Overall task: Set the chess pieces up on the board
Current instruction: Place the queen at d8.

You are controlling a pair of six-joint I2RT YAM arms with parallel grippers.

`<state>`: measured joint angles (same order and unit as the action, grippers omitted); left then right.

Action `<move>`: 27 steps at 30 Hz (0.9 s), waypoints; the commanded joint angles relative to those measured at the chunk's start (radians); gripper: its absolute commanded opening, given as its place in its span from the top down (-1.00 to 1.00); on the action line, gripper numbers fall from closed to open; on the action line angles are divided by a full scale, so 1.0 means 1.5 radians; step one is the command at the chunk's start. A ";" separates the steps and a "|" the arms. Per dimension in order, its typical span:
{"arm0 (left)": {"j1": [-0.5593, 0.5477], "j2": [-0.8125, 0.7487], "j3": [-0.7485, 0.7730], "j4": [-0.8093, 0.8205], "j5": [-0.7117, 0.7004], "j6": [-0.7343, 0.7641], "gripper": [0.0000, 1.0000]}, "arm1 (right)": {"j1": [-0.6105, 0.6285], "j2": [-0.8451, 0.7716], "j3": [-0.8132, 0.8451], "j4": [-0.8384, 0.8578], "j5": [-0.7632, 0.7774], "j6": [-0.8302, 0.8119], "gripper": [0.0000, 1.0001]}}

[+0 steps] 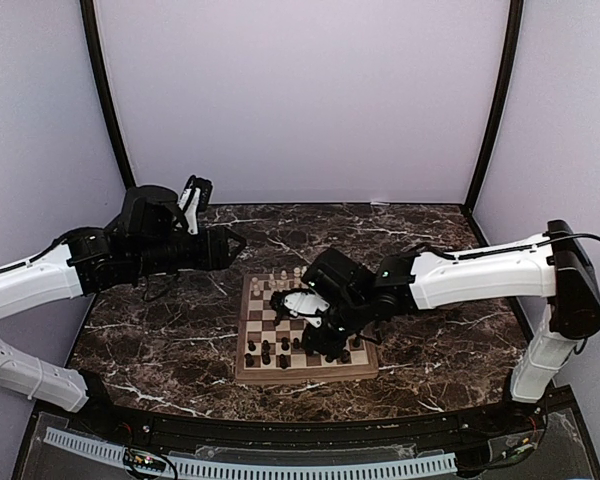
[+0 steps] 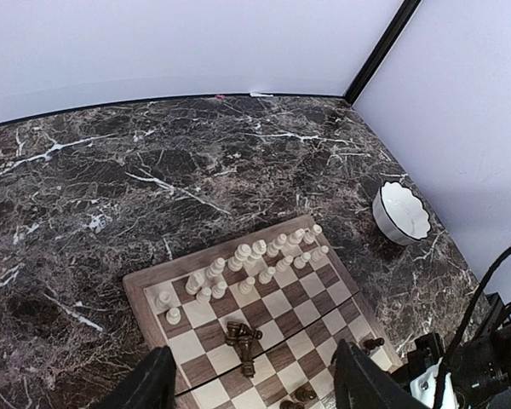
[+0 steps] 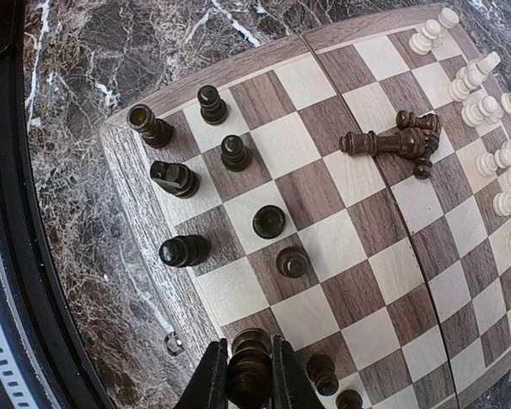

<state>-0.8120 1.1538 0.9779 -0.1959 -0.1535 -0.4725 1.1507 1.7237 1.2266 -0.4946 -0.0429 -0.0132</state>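
The board (image 1: 242,345) lies mid-table. Cream chess pieces (image 2: 249,254) stand in two rows along its far side, also visible in the right wrist view (image 3: 494,162). Several dark pieces (image 3: 232,153) stand near the board's near edge. A small heap of toppled dark pieces (image 3: 392,141) lies around mid-board (image 2: 243,336). My right gripper (image 3: 248,343) is shut on a dark piece (image 3: 250,375), held upright over a square by the near rim (image 3: 123,170). My left gripper (image 2: 254,349) hangs open, high above and left of the board (image 1: 230,245), holding nothing.
A white scalloped bowl (image 2: 400,213) sits on the marble table (image 2: 111,187) beyond the board's right side. Pale walls with black corner posts (image 1: 105,100) close the back and sides. The right arm (image 1: 480,270) reaches across over the board.
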 commanded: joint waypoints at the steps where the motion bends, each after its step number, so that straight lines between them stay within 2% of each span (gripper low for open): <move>1: 0.010 -0.011 0.027 -0.026 -0.025 -0.022 -0.32 | 0.005 -0.018 -0.025 0.049 0.010 0.021 0.95; 9: 0.049 -0.002 0.037 -0.072 -0.004 -0.064 -0.30 | 0.005 -0.030 -0.059 0.075 0.016 0.046 0.94; 27: 0.055 0.019 0.042 -0.071 0.026 -0.076 -0.29 | 0.004 -0.017 -0.077 0.099 0.016 0.051 0.86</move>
<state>-0.7368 1.1812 1.0115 -0.2878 -0.1299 -0.5835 1.1515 1.7088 1.1213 -0.3809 -0.0219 0.0544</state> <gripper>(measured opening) 0.646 0.147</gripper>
